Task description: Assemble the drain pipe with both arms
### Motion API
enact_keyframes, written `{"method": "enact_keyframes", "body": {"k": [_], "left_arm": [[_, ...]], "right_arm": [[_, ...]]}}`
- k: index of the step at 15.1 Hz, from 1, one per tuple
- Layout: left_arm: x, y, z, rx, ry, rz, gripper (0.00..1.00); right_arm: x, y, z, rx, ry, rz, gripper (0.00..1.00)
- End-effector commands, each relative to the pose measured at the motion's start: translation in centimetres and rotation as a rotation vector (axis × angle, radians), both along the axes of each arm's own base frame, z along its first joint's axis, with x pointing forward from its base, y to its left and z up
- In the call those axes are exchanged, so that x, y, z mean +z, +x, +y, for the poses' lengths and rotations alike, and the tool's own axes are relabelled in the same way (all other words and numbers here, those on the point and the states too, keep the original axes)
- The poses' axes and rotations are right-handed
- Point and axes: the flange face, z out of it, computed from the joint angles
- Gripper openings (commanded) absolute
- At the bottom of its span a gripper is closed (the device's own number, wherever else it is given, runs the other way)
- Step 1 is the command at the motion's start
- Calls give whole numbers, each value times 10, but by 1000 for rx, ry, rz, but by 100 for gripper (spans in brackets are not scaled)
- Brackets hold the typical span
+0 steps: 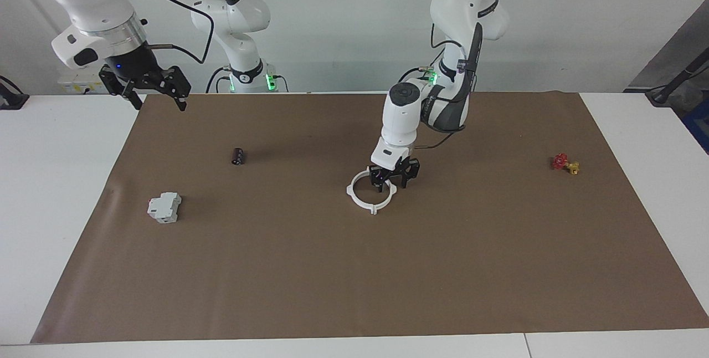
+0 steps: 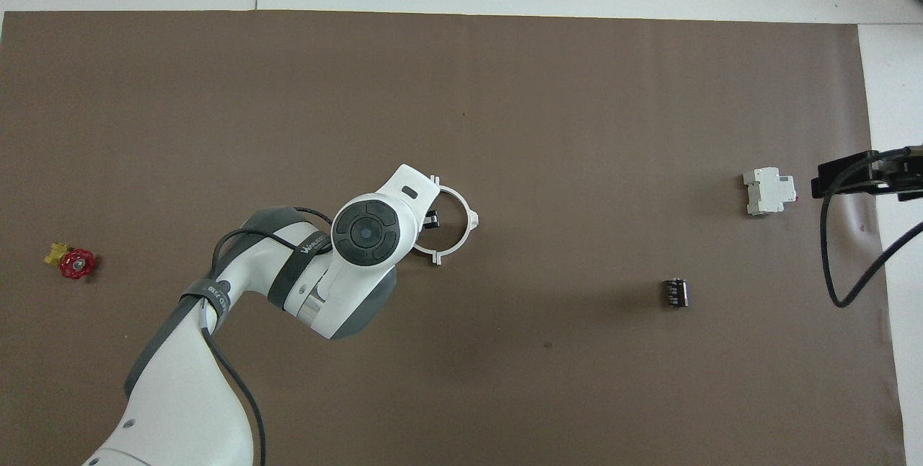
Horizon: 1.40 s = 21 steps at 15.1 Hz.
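Observation:
The drain pipe [image 1: 357, 198] lies flat on the brown mat as one closed white ring with small outward tabs, near the middle of the table. It also shows in the overhead view [image 2: 461, 235]. My left gripper [image 1: 392, 182] is down at the ring's rim on the side toward the left arm's end. Its fingers stand apart, one inside the ring and one outside. In the overhead view the left arm's wrist covers that part of the ring. My right gripper [image 1: 158, 97] is open and empty, raised over the mat's edge at the right arm's end.
A pale grey boxy block [image 1: 164, 206] and a small black cylinder [image 1: 239, 156] lie toward the right arm's end. A small red-and-yellow valve [image 1: 565, 163] lies toward the left arm's end. The brown mat [image 1: 354, 280] covers most of the white table.

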Motion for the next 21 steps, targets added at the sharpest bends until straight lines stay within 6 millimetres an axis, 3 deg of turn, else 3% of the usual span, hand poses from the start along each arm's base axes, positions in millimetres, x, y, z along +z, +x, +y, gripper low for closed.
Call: {"method": "enact_keyframes", "body": {"k": [1,8,10,16,18,21], "left_arm": [[-2,1,-4,-10,3,-17,100],[2,2,-2,-4,36,21,100],[21,8,4,9,70,55,100],[112,7,31,91,38,64,100],[133,11,60,131,54,87,100],[167,22,125,171,71,117,100]], "right_arm": [[1,-4,0,-13,20,5,100],[1,-4,0,-13,20,5,100],[2,-4,1,-11,20,4,100],[1,-4,0,-13,20,5,100],[1,-4,0,-13,20,4,100],[2,-4,1,-11,20,4,100]]}}
